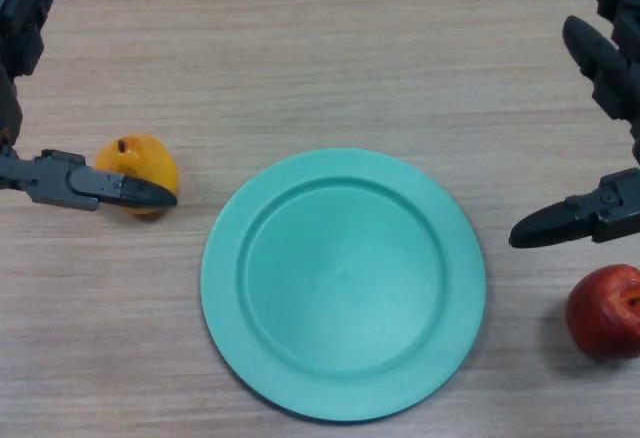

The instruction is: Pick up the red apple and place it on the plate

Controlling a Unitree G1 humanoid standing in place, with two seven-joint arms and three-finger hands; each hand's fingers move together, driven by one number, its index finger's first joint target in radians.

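The red apple lies on the table at the lower right, just beside the green plate but apart from its rim; the plate is bare. The right hand hangs above the apple, thumb and fingers spread, holding nothing; recommended approach: lower over the fruit, close round its widest part, lift clear before moving left. The left hand is likewise spread, its thumb crossing an orange fruit. No brand, label or writing is legible.
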